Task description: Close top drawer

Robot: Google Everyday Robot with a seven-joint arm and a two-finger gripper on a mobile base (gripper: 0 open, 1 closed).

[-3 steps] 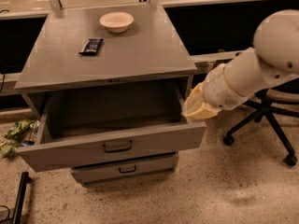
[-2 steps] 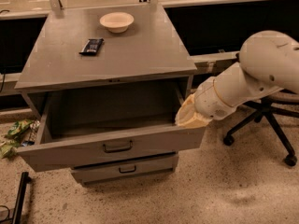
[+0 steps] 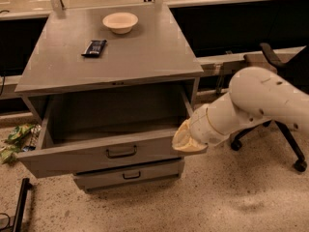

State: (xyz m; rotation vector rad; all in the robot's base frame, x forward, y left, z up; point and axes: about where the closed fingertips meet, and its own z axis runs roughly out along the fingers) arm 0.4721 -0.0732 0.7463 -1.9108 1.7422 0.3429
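The top drawer [image 3: 87,154] of the grey metal cabinet [image 3: 111,57] stands pulled far out, and its inside looks empty. A small dark bar handle [image 3: 120,152] sits at the centre of its front panel. My white arm [image 3: 251,105] reaches in from the right. My gripper [image 3: 180,140] is at the tan cuff on the arm's end, right against the right end of the drawer's front panel, and its tip is hidden.
A shorter grey drawer [image 3: 128,174] sits shut below. A cream bowl [image 3: 120,21] and a dark packet [image 3: 94,48] lie on the cabinet top. A black office chair [image 3: 289,129] stands behind my arm. Green bags [image 3: 17,139] lie on the floor at left.
My arm has swung left and down, bringing the gripper from beside the drawer's right side to its front right corner. The drawer stays open about as far.
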